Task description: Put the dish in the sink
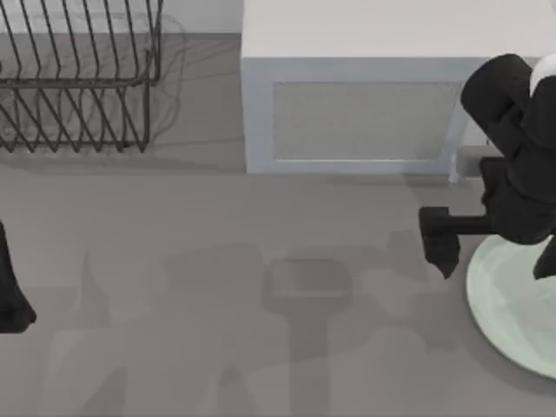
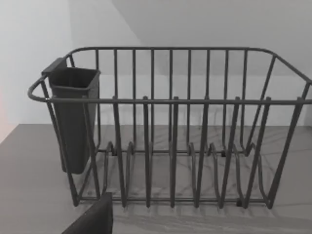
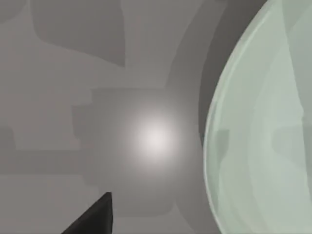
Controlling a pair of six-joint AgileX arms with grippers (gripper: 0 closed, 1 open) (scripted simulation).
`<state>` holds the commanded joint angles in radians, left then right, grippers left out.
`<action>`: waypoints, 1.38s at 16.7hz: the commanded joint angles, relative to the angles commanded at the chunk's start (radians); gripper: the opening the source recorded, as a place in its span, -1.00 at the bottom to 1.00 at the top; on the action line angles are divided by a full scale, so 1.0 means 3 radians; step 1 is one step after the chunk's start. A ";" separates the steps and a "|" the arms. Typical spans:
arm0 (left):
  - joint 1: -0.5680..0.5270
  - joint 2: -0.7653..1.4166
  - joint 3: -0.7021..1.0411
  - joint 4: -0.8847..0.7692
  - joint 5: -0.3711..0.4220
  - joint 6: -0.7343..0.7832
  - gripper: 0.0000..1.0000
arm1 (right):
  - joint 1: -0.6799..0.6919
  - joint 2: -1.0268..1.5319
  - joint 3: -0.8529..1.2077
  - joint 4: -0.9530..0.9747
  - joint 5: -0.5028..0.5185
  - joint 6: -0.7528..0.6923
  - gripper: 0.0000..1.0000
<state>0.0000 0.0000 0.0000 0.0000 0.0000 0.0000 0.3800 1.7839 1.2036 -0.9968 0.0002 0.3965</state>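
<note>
The dish [image 1: 514, 314] is a pale mint-green plate lying flat on the table at the right edge, partly cut off by the top view's border. Its rim [image 3: 214, 146] curves through the right wrist view. My right gripper [image 1: 493, 254] hangs open over the dish's far-left rim. One finger [image 1: 440, 244] is out past the rim to the left, and its tip [image 3: 95, 215] shows above bare table. My left gripper [image 1: 12, 300] is parked at the table's left edge, one fingertip [image 2: 93, 218] visible. The sink is out of view.
A grey-white microwave [image 1: 365, 113] stands at the back, just behind my right arm. A black wire dish rack [image 1: 78, 78] sits at the back left, with a dark cutlery cup [image 2: 73, 117] on its side. Bare grey table [image 1: 261, 287] lies between the arms.
</note>
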 joint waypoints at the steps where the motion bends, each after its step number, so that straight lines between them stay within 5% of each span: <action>1: 0.0000 0.0000 0.0000 0.0000 0.0000 0.0000 1.00 | 0.0003 0.0061 -0.0076 0.0147 0.0000 0.0002 1.00; 6: 0.0000 0.0000 0.0000 0.0000 0.0000 0.0000 1.00 | 0.0017 0.0396 -0.0491 0.0949 0.0002 0.0015 1.00; 12: 0.0000 0.0000 0.0000 0.0000 0.0000 0.0000 1.00 | 0.0022 0.0475 -0.0579 0.1076 0.0003 0.0019 1.00; 23: 0.0000 0.0000 0.0000 0.0000 0.0000 0.0000 1.00 | 0.0022 0.0475 -0.0579 0.1076 0.0003 0.0019 -0.66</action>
<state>0.0000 0.0000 0.0000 0.0000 0.0000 0.0000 0.3865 1.9266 1.0299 -0.6741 0.0010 0.4021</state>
